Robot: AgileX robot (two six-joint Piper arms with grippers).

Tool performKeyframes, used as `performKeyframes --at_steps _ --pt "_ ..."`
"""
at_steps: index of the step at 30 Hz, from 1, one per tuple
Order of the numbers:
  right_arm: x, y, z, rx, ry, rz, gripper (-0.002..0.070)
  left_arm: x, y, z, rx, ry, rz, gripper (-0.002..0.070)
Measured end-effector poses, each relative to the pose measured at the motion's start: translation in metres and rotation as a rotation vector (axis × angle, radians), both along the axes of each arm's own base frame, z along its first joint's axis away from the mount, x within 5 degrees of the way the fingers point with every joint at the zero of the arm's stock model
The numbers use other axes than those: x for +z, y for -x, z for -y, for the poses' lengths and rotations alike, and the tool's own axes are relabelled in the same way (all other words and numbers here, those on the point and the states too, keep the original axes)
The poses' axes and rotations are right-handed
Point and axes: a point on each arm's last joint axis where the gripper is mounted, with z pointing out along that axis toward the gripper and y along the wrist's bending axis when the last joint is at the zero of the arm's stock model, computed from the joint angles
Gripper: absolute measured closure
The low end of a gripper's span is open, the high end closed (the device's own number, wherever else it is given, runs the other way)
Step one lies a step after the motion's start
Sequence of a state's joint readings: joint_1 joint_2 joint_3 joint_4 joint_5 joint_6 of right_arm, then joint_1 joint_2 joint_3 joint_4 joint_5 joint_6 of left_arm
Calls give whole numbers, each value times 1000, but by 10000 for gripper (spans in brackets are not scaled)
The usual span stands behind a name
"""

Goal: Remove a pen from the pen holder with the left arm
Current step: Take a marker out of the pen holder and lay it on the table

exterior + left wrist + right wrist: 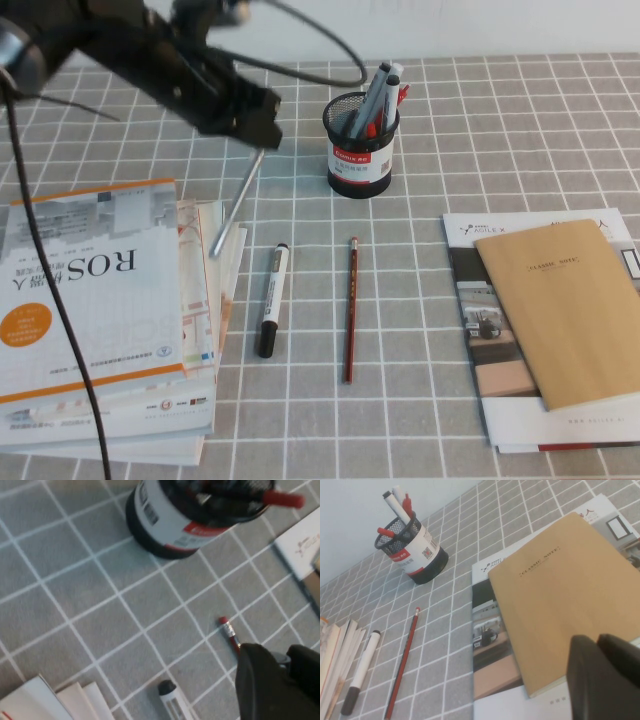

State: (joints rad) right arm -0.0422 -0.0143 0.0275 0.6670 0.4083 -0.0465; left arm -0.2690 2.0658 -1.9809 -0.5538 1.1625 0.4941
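The black mesh pen holder (360, 150) (190, 515) (412, 545) stands at the back of the table with several pens in it. To its left, above the table, my left gripper (258, 125) (282, 662) is shut on a slim grey pen (237, 203). The pen hangs slanting down toward the edge of the book stack. In the left wrist view only a grey bit of the pen (275, 657) shows between the dark fingers. My right gripper (597, 642) hovers shut over the brown notebook (555, 590) and holds nothing.
A white marker (272, 298) (172, 700) and a red pencil (351, 308) (230, 632) lie side by side on the tiled cloth. A stack of books (90, 310) fills the left. The brown notebook (565, 305) lies on a magazine (480, 330) at the right.
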Motion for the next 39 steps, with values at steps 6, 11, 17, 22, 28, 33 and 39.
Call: performKeyframes --at_steps 6,11,17,22,28,33,39 --pt "0 0 0 0 0 0 689 -58 -18 -7 125 -11 -163 617" --pt "0 0 0 0 0 0 689 -89 -27 -6 181 -15 -236 617" --pt "0 0 0 0 0 0 689 -109 -28 -6 200 -27 -281 617" --pt "0 0 0 0 0 0 689 -122 -24 -8 196 -40 -310 617" --pt "0 0 0 0 0 0 689 -130 -13 -9 185 -20 -306 617" --pt "0 0 0 0 0 0 689 -128 -7 -11 190 -22 -273 617" --pt "0 0 0 0 0 0 689 -128 -7 -11 185 -17 -268 617"
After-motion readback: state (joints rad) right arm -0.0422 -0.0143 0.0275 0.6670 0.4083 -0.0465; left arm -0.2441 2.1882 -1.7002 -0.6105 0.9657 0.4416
